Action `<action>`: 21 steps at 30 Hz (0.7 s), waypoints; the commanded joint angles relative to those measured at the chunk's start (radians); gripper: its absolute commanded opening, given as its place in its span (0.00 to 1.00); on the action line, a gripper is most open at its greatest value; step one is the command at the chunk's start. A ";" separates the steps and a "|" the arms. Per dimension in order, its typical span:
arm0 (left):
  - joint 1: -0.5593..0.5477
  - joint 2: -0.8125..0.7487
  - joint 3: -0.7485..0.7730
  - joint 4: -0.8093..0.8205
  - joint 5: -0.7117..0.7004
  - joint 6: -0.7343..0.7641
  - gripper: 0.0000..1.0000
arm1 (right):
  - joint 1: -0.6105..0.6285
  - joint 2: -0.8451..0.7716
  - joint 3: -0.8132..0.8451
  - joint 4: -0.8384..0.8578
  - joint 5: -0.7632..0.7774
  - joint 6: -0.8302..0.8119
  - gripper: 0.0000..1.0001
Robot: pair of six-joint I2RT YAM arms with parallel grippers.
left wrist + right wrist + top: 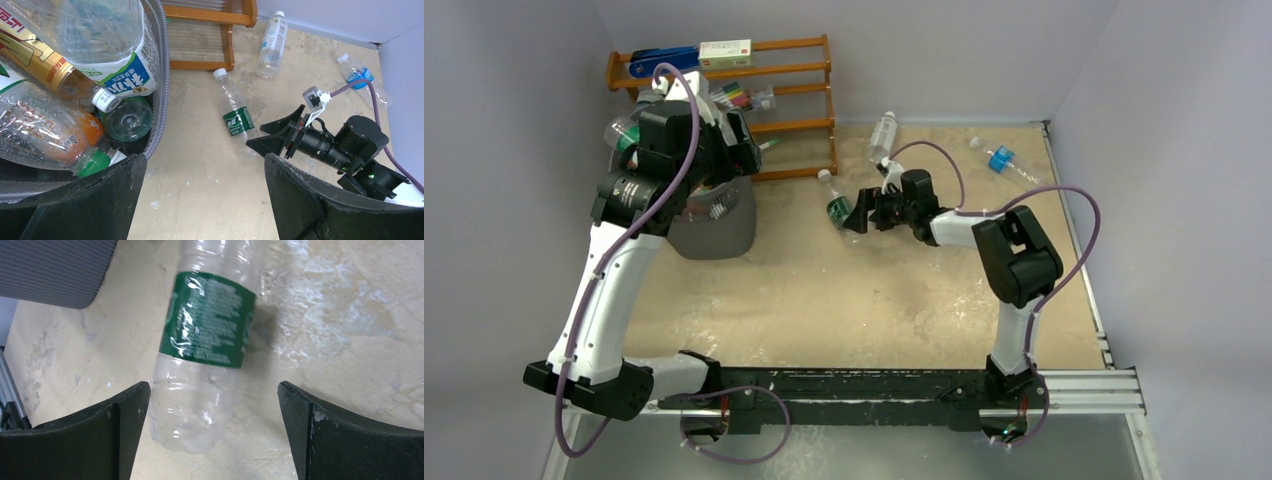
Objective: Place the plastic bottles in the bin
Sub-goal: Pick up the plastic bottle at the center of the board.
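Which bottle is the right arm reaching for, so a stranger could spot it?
Find the orange wooden rack at the table's far edge. Off its right foot a clear bottle lies before the open right gripper. Unlike its loose neighbours, a white-labelled bottle and a blue-labelled bottle, it wears a dark green label.

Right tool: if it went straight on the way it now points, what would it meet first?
The clear green-labelled bottle lying on the table. Its lower end sits within the open right tool, though the remaining gap is unclear.

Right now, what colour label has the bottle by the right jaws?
Dark green label; right wrist view shows it best.
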 commanded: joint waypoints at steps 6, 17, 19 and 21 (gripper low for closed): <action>-0.013 -0.003 0.007 0.004 -0.028 0.011 0.89 | -0.001 0.044 0.188 -0.248 0.103 -0.080 1.00; -0.036 -0.006 -0.027 0.020 -0.011 -0.001 0.89 | 0.103 0.156 0.338 -0.391 0.151 -0.111 0.99; -0.040 -0.004 -0.029 0.020 -0.012 -0.003 0.89 | 0.123 0.163 0.343 -0.426 0.158 -0.133 0.95; -0.047 -0.001 -0.027 0.015 -0.014 -0.003 0.90 | 0.132 0.159 0.333 -0.448 0.175 -0.140 0.90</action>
